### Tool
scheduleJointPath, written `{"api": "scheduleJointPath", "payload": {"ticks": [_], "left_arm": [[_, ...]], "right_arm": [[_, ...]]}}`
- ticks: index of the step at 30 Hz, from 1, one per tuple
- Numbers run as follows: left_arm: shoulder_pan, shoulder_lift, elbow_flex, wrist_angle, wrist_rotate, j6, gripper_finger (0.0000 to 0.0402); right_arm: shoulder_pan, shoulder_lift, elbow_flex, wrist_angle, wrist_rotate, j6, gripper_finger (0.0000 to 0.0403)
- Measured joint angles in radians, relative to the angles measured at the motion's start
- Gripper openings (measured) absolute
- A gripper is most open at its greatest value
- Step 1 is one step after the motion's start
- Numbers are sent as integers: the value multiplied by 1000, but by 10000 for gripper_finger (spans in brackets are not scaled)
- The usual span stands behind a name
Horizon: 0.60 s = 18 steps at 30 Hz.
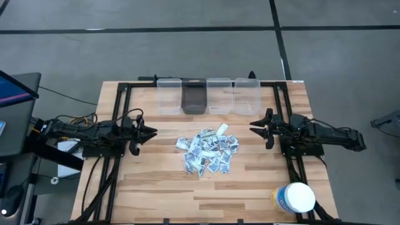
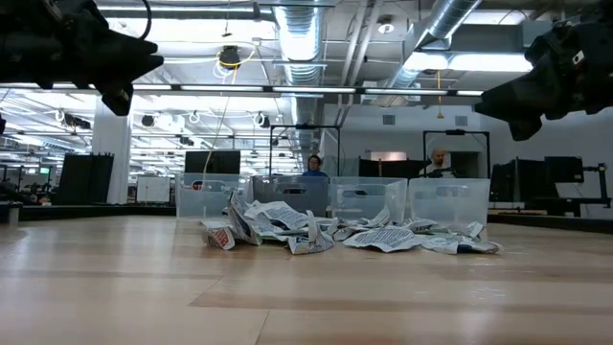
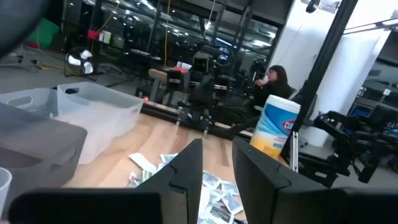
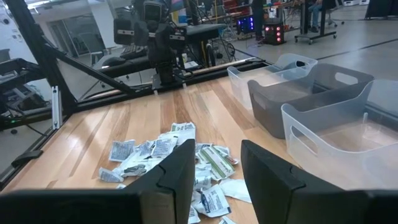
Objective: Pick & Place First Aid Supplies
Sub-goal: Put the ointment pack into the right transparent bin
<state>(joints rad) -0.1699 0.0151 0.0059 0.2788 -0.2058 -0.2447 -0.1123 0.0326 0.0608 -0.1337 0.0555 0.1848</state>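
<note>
The left gripper [image 1: 150, 132] hung above the table at its left side, fingers parted w/ a clear gap and nothing between them, tips aimed toward the centre. The right gripper [image 1: 255, 127] mirrored it at the right side, likewise spread w/ nothing pinched; in the low view both sat high off the wood [image 2: 115, 67] [image 2: 508, 105].

Between the two, well apart from either, the first aid supplies [image 1: 207, 152] lay in one loose heap mid-table: small white-grey packets, some w/ blue or red print, overlapping and partly crumpled. None looked lifted or set apart.

Past the heap, along the far edge, stood a row of bins: three clear ones [image 1: 169, 95] [image 1: 219, 95] [image 1: 246, 95] and a dark grey one [image 1: 193, 99] second from the left. Couldn't tell whether any held packets; from the low view they looked bare. A white tub [image 1: 295, 197] w/ a yellow label stood near the right front corner, not part of the job.

Judgement: this was the start, approx. nothing sorted yet, both arms waiting at ready. Next move probably called for one arm to drop onto the heap's near edge, single out one packet lying loose, and nip it flat-on. Packets were thin and stacked, so grabbing two at once or sliding the pile seemed the main risk.
</note>
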Motion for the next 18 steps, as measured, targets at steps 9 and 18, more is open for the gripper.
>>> {"api": "scheduleJointPath", "payload": {"ticks": [9, 18], "left_arm": [[0, 0, 0, 61, -70, 0, 88], [0, 0, 0, 456, -486, 152, 88]], "right_arm": [[-1, 0, -1, 9, 20, 0, 124], [-3, 0, -4, 270, 62, 178, 124]]}}
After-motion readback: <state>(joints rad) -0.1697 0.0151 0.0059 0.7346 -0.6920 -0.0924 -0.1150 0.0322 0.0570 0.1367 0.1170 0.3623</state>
